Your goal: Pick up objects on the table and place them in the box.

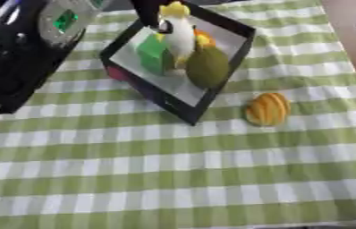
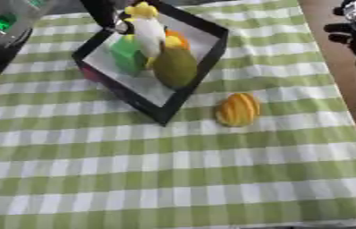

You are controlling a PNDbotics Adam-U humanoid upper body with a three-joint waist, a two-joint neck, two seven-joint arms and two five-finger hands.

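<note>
While the box (image 1: 212,96) already holds several toys, the bread roll (image 1: 268,109) lies on the desk (image 1: 173,179) just right of it. Right robot hand (image 2: 352,27): state unclear; approach from above, then lift over the rim.

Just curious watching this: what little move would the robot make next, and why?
Probably let go of the white and yellow toy with the left hand: it is already over the black box, where the objects are to go.
</note>
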